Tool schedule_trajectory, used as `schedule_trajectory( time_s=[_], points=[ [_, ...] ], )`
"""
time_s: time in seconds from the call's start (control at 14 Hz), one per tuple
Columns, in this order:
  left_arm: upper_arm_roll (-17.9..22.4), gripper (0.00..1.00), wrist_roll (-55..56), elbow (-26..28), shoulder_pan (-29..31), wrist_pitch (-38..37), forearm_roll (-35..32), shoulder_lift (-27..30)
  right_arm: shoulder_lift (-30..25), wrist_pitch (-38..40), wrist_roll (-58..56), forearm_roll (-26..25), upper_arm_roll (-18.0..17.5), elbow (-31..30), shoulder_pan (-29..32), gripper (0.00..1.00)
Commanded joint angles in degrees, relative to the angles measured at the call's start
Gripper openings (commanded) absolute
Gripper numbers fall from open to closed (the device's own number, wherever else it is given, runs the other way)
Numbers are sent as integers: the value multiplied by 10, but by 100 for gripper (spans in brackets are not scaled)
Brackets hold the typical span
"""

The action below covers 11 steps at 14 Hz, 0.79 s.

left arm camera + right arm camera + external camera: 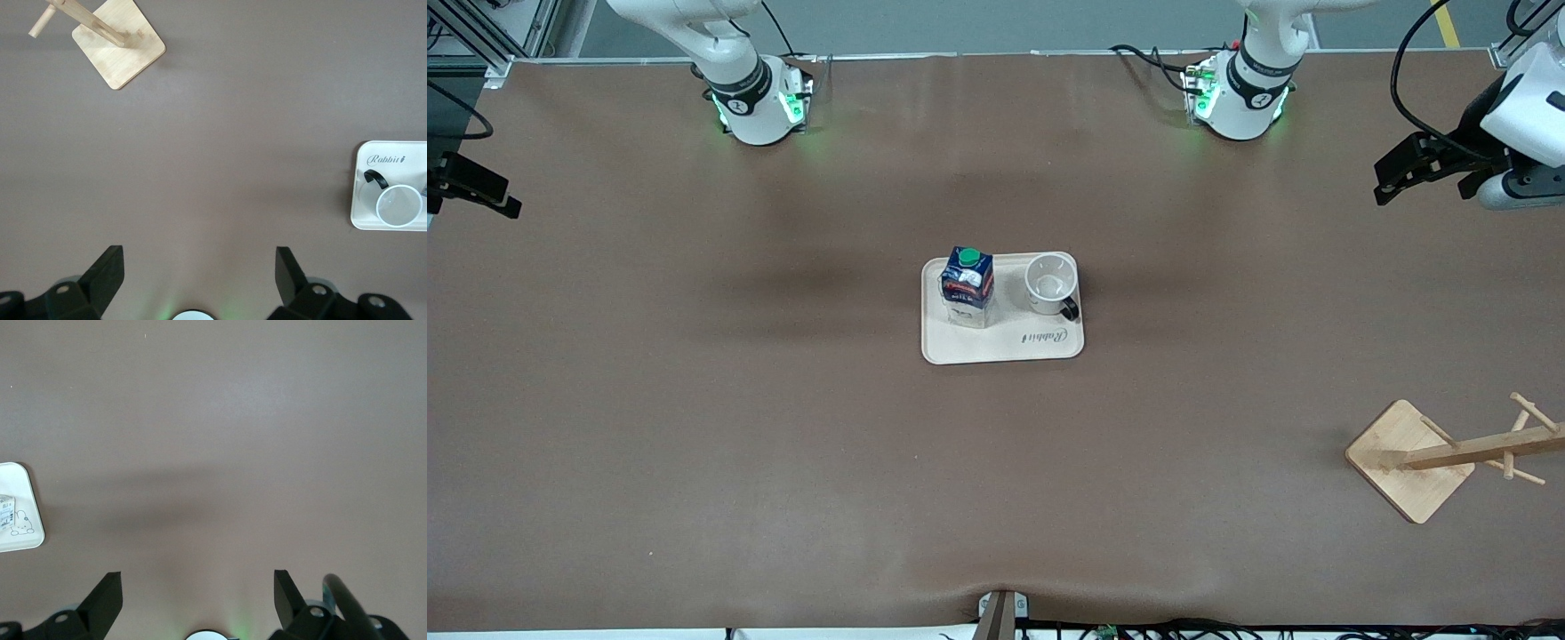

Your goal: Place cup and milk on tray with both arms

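The cream tray lies at the middle of the table. The dark blue milk carton with its green cap stands upright on the tray, toward the right arm's end. The white cup stands upright on the tray beside it, toward the left arm's end, its black handle turned toward the front camera. My left gripper is open and empty, up over the left arm's end of the table. My right gripper is open and empty over the right arm's end. The left wrist view shows its open gripper, the tray and the cup. The right wrist view shows its open gripper and a tray corner.
A wooden mug rack with a square base stands near the left arm's end, nearer the front camera than the tray; it also shows in the left wrist view. The brown table cover spreads around the tray.
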<state>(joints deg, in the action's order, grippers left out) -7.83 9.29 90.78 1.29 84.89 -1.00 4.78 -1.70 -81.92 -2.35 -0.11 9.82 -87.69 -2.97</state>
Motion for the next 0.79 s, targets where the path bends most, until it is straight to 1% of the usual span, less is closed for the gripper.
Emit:
schedule_trajectory(
  time_s=[0.0, 0.71],
  points=[
    [-1, 100, -1, -9, -1, -5, -1, 0, -1, 4, -6, 3, 0, 1, -2, 100],
    [0, 100, -4, -12, 3, -11, -1, 1, -1, 10, -4, 4, 2, -2, 6, 100]
  ],
)
